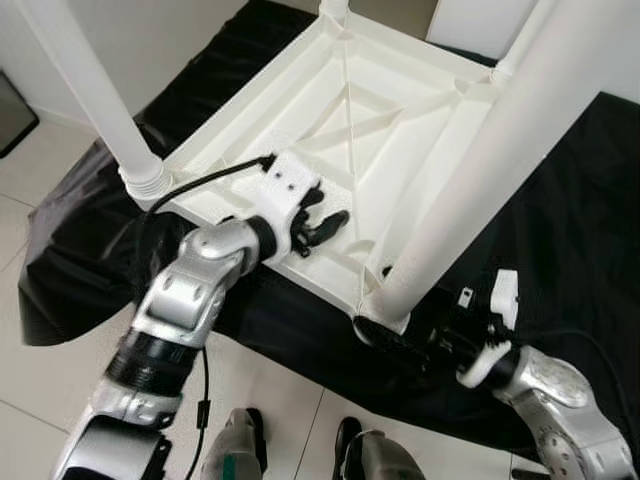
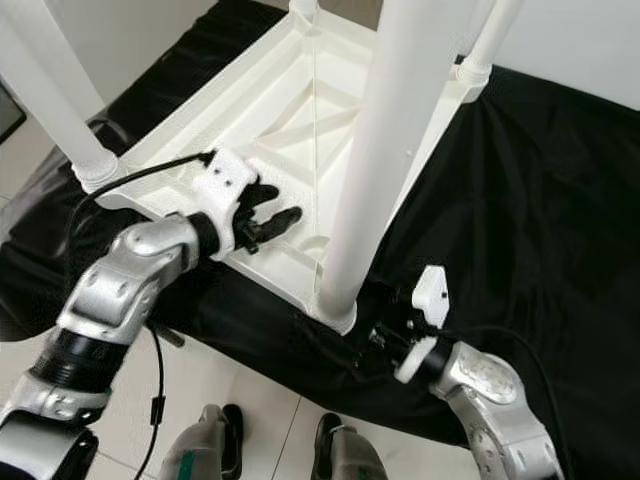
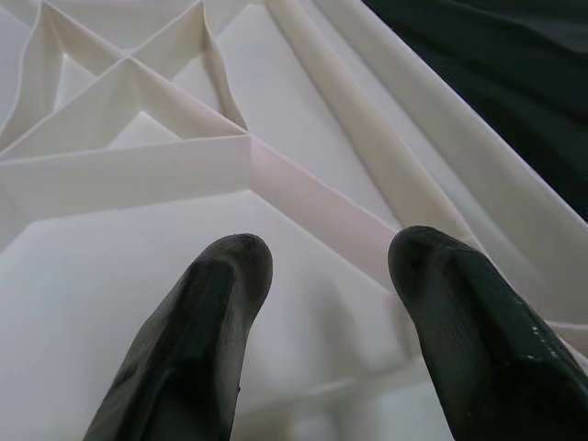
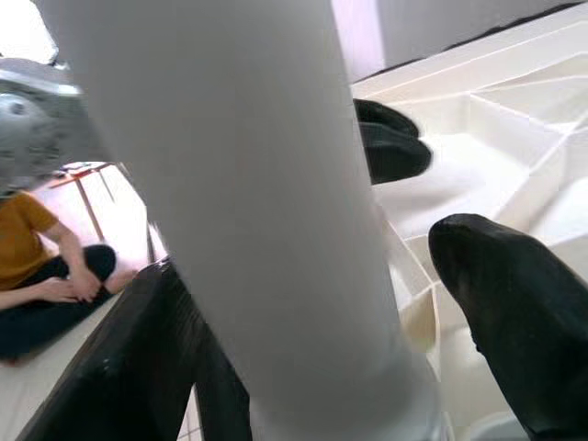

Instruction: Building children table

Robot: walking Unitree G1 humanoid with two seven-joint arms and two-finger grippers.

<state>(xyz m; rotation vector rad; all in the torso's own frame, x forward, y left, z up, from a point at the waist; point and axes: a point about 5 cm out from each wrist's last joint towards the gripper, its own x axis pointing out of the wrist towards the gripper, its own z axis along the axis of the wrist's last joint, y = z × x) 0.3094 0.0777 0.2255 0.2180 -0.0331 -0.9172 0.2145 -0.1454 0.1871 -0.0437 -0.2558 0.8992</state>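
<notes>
table leg (image 4: 266, 230) between right gripper (image 4: 303, 340) fingers

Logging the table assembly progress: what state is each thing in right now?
Table top: upside down on the black cloth, ribbed underside up.
Near leg: standing upright in its corner socket.
Left leg: upright in its socket.
Left pincer: open, over the underside ribs.
Right pincer: open, fingers either side of the near leg's base.

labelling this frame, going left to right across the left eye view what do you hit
Far-left table leg → left pincer on the upturned tabletop → near table leg, with the right pincer at its base → black cloth
</notes>
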